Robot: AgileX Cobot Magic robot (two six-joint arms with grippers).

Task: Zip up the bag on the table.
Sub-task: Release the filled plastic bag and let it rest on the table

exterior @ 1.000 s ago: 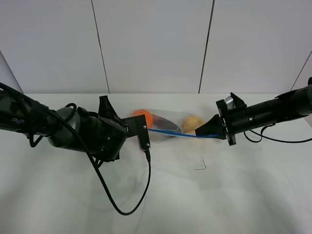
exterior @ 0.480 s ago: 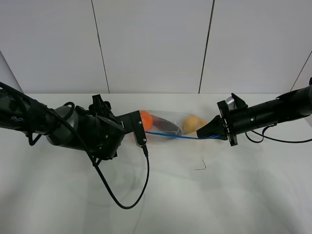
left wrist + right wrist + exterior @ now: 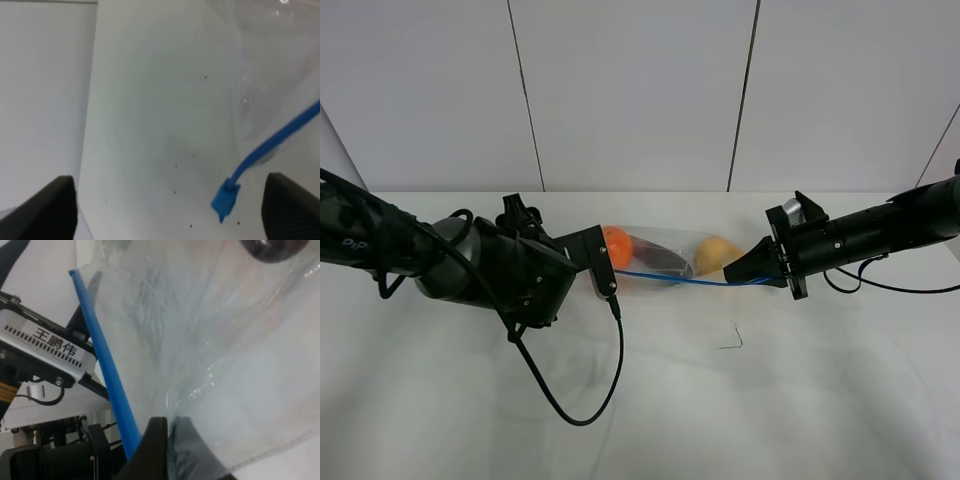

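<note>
bag [image 3: 665, 262] on worktop [image 3: 770, 400], stretched between my hands. right hand [image 3: 745, 268] pinched shut on bag corner, anchoring blue zipper strip [image 3: 270, 145] taut. left hand [image 3: 170, 207] wide, slider [image 3: 225, 197] between fingers, ungripped, at strip's end; zip likely done.

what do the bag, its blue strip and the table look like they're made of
Bag: thin clear plastic film, glossy; it crinkles, glints and shows the fruit through.
Blue strip: opaque, smoother plastic, probably stiffer, since it runs straight.
Table: matte white, no glare; likely laminate or painted board, cannot tell which.
</note>
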